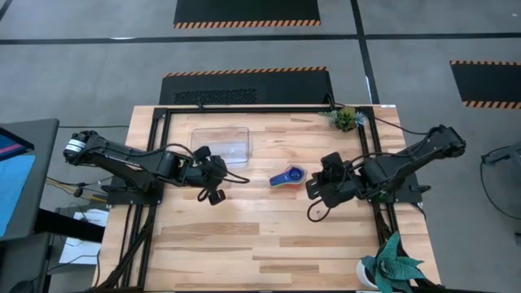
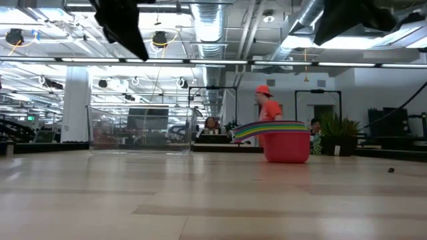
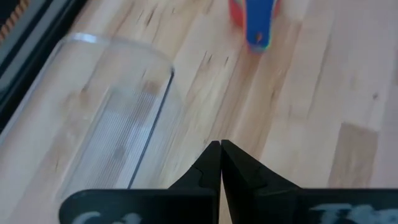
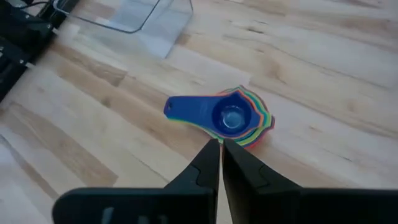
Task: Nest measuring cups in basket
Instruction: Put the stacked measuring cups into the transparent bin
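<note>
The measuring cups [image 1: 287, 177] stand nested in one stack on the bare wood, outside the basket. The red cup is at the bottom [image 2: 287, 148] and a small blue one on top [image 4: 231, 118]. Their handles fan toward the left. The clear basket [image 1: 221, 143] rests on its base at the far middle-left with nothing in it. My right gripper [image 4: 220, 144] hovers shut above the table, just right of the stack. My left gripper [image 3: 220, 144] hangs shut in the air beside the basket's near right corner [image 3: 163, 65].
A small plant [image 1: 346, 119] sits at the far right corner and a larger one [image 1: 392, 265] at the near right. Black frame rails [image 1: 159, 155] run along the table's left, far and right sides. A person in orange [image 2: 268, 107] stands in the room behind.
</note>
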Controlling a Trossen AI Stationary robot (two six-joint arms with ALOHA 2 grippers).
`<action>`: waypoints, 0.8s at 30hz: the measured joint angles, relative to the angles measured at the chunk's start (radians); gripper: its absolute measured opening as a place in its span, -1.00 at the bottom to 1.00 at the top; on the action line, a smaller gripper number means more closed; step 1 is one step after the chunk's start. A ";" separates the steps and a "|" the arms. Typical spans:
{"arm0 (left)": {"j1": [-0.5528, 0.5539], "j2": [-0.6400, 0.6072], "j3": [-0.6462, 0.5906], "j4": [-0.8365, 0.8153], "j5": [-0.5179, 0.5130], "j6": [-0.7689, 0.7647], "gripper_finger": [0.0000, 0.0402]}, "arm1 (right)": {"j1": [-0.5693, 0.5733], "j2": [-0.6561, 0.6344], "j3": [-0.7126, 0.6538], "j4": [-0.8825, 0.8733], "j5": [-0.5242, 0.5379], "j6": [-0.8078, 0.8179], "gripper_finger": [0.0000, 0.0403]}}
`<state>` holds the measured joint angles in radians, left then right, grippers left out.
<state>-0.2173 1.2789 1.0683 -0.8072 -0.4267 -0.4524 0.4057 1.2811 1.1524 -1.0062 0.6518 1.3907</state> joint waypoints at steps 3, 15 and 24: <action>0.000 0.000 0.000 0.068 0.001 0.033 -1.00 | 0.000 -0.006 0.000 -0.005 0.007 0.000 -0.79; 0.016 0.028 0.002 0.295 0.019 0.081 -1.00 | -0.060 0.016 -0.013 -0.120 0.007 -0.129 -0.82; -0.027 0.021 0.116 -0.078 -0.065 -0.068 -1.00 | -0.153 0.141 -0.150 -0.088 -0.127 -0.456 -0.96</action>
<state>-0.2445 1.2994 1.1840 -0.8856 -0.4918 -0.5205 0.2527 1.4220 1.0028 -1.0938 0.5252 0.9346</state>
